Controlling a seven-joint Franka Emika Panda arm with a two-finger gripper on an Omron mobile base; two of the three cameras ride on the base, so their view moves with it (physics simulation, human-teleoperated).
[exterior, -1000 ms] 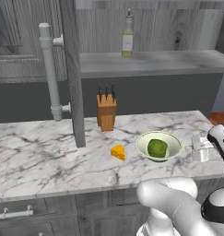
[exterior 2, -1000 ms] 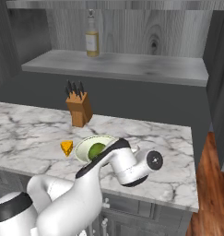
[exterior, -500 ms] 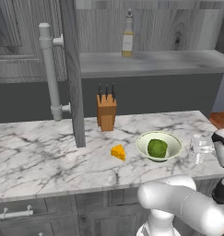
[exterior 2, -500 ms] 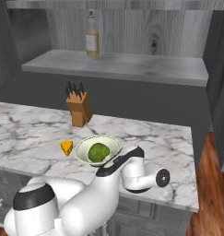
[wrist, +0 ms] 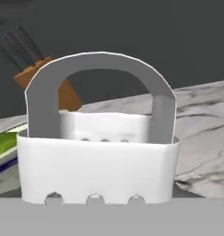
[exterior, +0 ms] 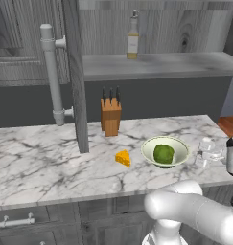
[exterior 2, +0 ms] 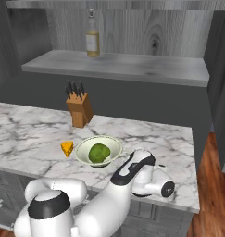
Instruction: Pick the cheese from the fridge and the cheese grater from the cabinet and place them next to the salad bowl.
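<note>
Currently: cheese grater (wrist: 98, 156) at salad bowl's (exterior: 149, 152) three o'clock; jaw state and hold cannot be told. Risk: hasty withdrawal topples it.

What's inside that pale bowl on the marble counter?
A green leafy ball sits inside the salad bowl, filling its middle. Whatever lies beneath the ball is covered.
</note>
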